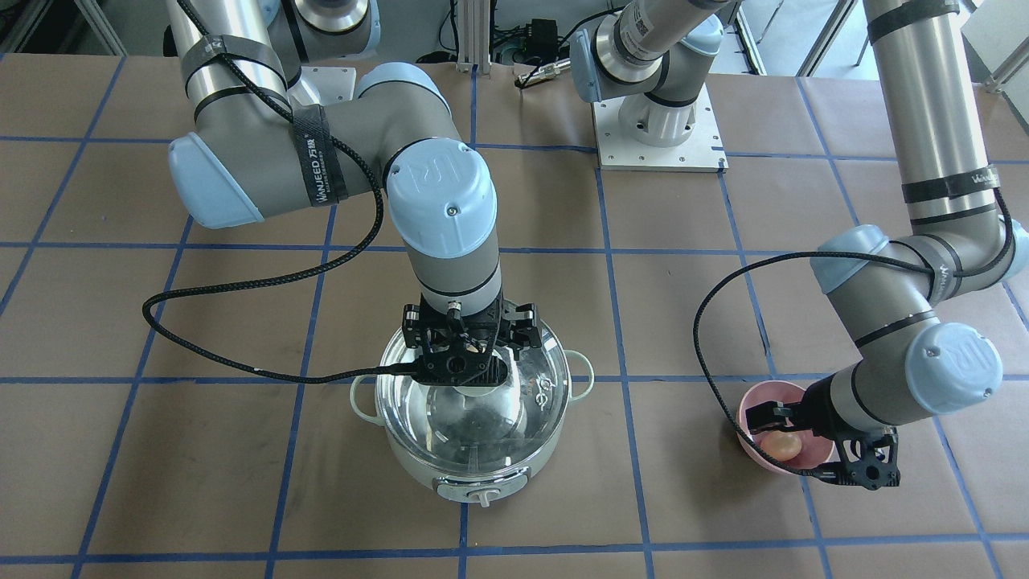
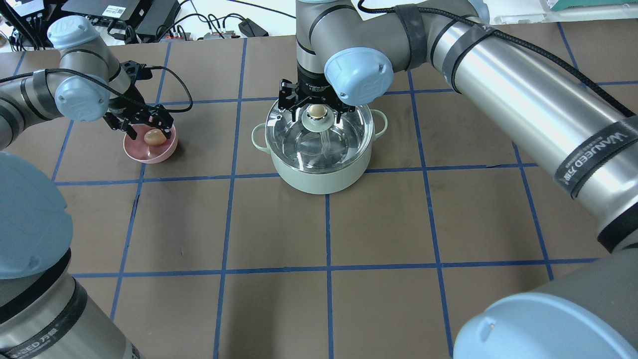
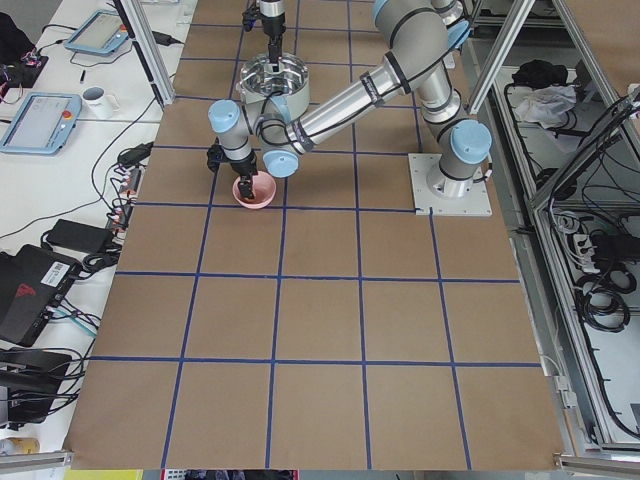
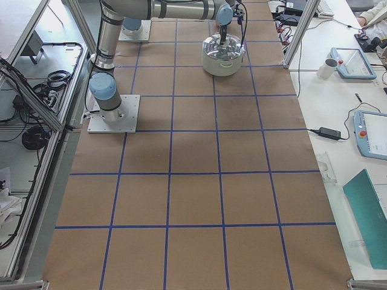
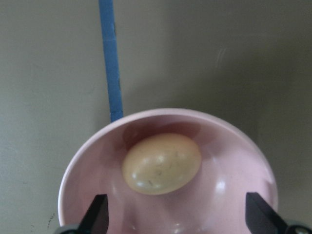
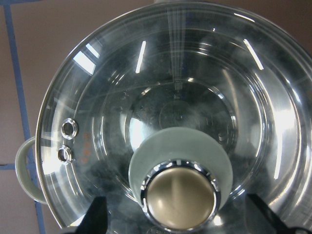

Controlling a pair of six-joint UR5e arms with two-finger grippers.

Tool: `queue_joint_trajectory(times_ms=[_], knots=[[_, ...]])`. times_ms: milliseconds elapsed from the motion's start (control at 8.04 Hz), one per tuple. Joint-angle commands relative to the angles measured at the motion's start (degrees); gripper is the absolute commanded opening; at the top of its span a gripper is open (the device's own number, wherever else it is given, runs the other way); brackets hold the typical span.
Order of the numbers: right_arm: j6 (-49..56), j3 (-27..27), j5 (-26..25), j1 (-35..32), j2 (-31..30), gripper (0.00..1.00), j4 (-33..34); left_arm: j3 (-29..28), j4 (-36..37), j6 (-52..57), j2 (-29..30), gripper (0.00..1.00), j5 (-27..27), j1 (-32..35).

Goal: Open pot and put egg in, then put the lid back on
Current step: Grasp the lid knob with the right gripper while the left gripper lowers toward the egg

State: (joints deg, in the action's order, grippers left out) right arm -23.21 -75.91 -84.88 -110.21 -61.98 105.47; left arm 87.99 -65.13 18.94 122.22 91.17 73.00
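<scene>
The pale mint-green pot (image 2: 324, 174) stands mid-table with the clear glass lid (image 2: 299, 144) on it. My right gripper (image 2: 316, 107) is open, its fingers on either side of the lid's beige knob (image 6: 179, 195), not closed on it. The tan egg (image 2: 153, 137) lies in a small pink bowl (image 2: 149, 155) to the pot's left. My left gripper (image 2: 147, 123) is open just above the bowl, fingers straddling the egg (image 5: 162, 163). In the front view the pot (image 1: 482, 474), the lid (image 1: 526, 410) and the egg (image 1: 781, 445) show too.
An arm's base plate (image 1: 659, 149) sits on the table behind the pot. Cables and power bricks (image 2: 149, 20) lie along the far table edge. Side benches hold tablets (image 4: 354, 63) and a mug (image 4: 327, 67). Blue tape lines grid the brown table.
</scene>
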Motion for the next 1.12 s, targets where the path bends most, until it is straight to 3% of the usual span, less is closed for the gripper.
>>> queue_joint_trajectory(times_ms=[0,373,622,995], knots=[[0.7,0.1,0.0,0.0,0.2,0.72,0.0,0.1,0.0,0.0,0.1,1.0,0.1,0.0],[1.4,0.1,0.0,0.0,-0.2,0.61,0.0,0.1,0.0,0.0,0.4,0.99,0.1,0.0],[1.5,0.1,0.0,0.0,-0.8,0.45,-0.2,0.0,0.0,0.0,0.5,0.94,0.1,0.0],[2.6,0.1,-0.1,0.1,-2.3,0.45,-0.8,0.0,0.0,0.0,1.1,0.94,0.1,0.0]])
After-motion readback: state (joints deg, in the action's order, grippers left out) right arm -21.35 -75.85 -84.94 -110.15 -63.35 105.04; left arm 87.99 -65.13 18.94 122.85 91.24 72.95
